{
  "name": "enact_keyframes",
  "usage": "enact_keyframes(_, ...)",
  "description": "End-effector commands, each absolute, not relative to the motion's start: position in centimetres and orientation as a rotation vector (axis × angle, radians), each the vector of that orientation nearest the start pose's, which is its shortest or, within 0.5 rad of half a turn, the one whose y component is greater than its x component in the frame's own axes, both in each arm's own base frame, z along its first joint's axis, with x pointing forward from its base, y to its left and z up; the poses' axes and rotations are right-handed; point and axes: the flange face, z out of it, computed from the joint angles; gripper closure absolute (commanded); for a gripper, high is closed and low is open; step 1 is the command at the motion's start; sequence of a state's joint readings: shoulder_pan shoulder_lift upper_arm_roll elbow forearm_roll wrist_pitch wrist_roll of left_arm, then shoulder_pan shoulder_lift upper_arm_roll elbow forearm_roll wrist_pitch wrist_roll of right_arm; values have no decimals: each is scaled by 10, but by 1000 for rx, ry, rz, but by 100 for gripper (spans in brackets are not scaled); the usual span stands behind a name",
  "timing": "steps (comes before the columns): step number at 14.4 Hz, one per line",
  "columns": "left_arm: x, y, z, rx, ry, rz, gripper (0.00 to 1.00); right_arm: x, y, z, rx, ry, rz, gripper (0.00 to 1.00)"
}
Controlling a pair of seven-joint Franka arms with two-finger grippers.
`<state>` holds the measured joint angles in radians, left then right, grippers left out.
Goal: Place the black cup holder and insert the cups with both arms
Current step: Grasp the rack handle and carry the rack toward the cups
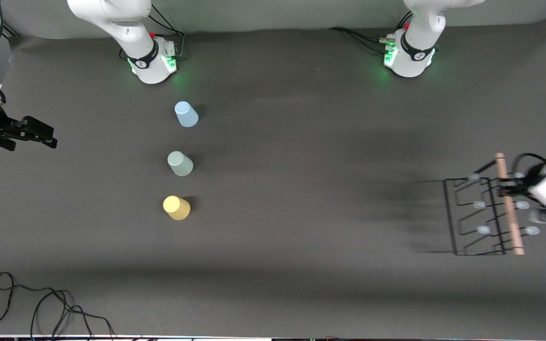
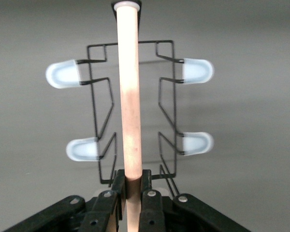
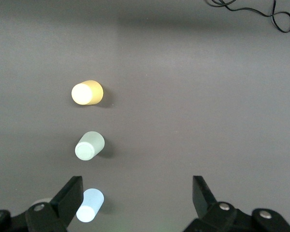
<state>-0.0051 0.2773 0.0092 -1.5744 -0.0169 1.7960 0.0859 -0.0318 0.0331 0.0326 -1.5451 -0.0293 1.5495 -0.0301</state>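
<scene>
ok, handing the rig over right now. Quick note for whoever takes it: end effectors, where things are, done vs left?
Left end effector: shut on the wooden handle of the black cup holder, at the left arm's end of the table.
Right end effector: open, holding nothing, waiting at the right arm's end of the table.
Cups: upside down in a row toward the right arm's side. Light blue cup is farthest from the front camera, grey-green cup in the middle, yellow cup nearest.
Done: holder gripped.
Left: place the holder, then put all three cups on its prongs.
</scene>
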Motion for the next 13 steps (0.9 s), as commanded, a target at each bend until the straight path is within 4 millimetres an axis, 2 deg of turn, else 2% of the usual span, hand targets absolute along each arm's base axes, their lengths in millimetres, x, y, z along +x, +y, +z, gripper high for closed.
enact_keyframes(1,618,-78,486,-3222,78,124,100,566,-4,620,-3171,-40,42,0)
enact_keyframes(2,611,-120,488,-3216,34,132,100,566,-4,620,-3171,-40,42,0)
enact_keyframes(4,595,-185,485,-3203,-11,155,100,565,-4,621,-3171,-40,40,0)
enact_keyframes(7,561,-263,477,-3169,39,230,100,565,-4,621,-3171,-40,40,0)
enact_keyframes(9,539,-314,472,-3165,13,229,100,565,-3,620,-3171,-43,42,0)
enact_keyframes(11,506,-368,451,-3117,56,277,100,565,-3,620,-3171,-43,42,0)
enact_keyframes(13,487,-403,436,-3103,51,278,100,565,-3,620,-3171,-43,44,0)
